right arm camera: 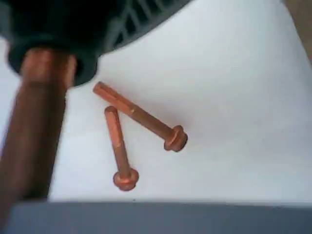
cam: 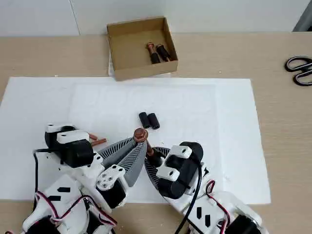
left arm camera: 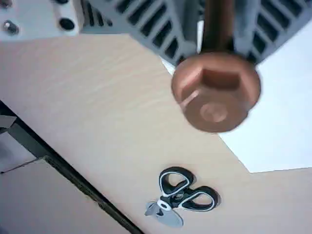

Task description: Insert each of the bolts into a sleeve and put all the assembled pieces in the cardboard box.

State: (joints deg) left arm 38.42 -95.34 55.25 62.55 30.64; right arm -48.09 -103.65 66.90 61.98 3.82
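Observation:
My left gripper (cam: 138, 143) is shut on a copper bolt (cam: 141, 135), held above the white paper with its hex head (left arm camera: 217, 92) toward the table's far side. My right gripper (cam: 152, 156) is shut on a black sleeve (right arm camera: 53, 41), and the bolt's shaft (right arm camera: 31, 136) enters that sleeve. Two loose black sleeves (cam: 149, 120) lie side by side just beyond both grippers. Two loose bolts (right arm camera: 141, 117) (right arm camera: 119, 151) lie on the paper, partly hidden by the left arm (cam: 96, 140) in the high view. The cardboard box (cam: 122, 46) at the back holds two assembled pieces (cam: 158, 52).
The white paper (cam: 219, 136) covers the table's middle. Black-handled scissors (cam: 300, 69) (left arm camera: 183, 195) lie on bare wood at the far right. The box stands just past the paper's far edge, left of centre.

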